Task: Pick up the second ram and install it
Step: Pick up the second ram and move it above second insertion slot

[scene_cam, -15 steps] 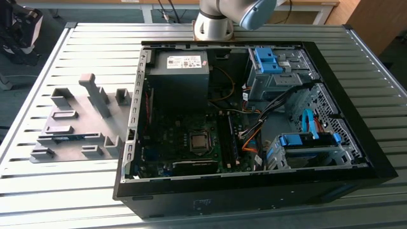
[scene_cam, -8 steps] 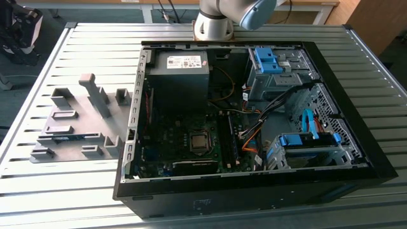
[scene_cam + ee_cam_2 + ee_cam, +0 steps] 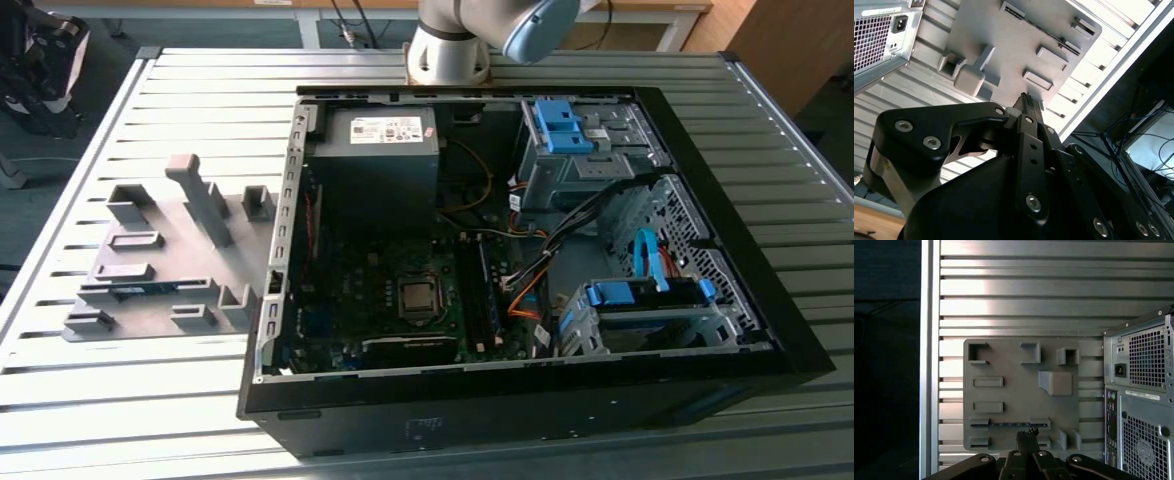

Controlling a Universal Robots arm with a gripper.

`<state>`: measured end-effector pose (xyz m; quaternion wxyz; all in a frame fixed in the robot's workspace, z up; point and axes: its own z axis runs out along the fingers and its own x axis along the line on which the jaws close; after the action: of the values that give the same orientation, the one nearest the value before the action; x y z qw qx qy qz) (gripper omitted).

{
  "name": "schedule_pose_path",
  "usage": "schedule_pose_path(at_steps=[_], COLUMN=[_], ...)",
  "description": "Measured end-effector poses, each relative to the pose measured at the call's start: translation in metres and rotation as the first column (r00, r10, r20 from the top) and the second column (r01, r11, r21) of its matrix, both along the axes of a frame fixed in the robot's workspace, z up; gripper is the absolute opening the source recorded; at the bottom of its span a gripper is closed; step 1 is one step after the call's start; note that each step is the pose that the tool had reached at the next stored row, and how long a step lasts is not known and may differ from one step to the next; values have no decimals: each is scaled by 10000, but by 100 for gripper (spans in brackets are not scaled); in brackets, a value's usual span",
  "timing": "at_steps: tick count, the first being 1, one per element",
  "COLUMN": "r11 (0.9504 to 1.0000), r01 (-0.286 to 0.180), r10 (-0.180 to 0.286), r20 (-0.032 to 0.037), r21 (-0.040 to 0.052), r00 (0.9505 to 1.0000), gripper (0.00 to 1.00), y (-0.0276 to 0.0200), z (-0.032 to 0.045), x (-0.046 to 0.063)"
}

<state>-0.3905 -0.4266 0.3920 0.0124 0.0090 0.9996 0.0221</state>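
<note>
- The grey fixture plate lies flat on the slatted metal table. Low blocks and one taller post stand up from it.
- The second ram rests on this plate. It is a thin blue strip set on its long edge in a slot between two end blocks, along one edge of the plate.
- In the first wrist view the second ram shows as a dark, bluish line running across the plate.
- The gripper hangs above the plate, well clear of its blocks. Its tips line up close to the ram's edge of the plate.
- In both wrist views the fingers are pressed together at the tips with nothing between them; in the second wrist view the gripper points toward the plate.
- The open computer case lies just beside the plate, on the exterior view's right of it, with its power supply at the far end.
- The arm base stands beyond the case, away from the plate.
</note>
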Motion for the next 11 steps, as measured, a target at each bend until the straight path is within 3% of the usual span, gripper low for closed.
schedule_pose_path(at_steps=[11], r11=[9979], r01=[-653], r10=[653], r20=[-1], r21=[-13], r00=[9979], gripper=[11], y=[-3], z=[0], x=[-1])
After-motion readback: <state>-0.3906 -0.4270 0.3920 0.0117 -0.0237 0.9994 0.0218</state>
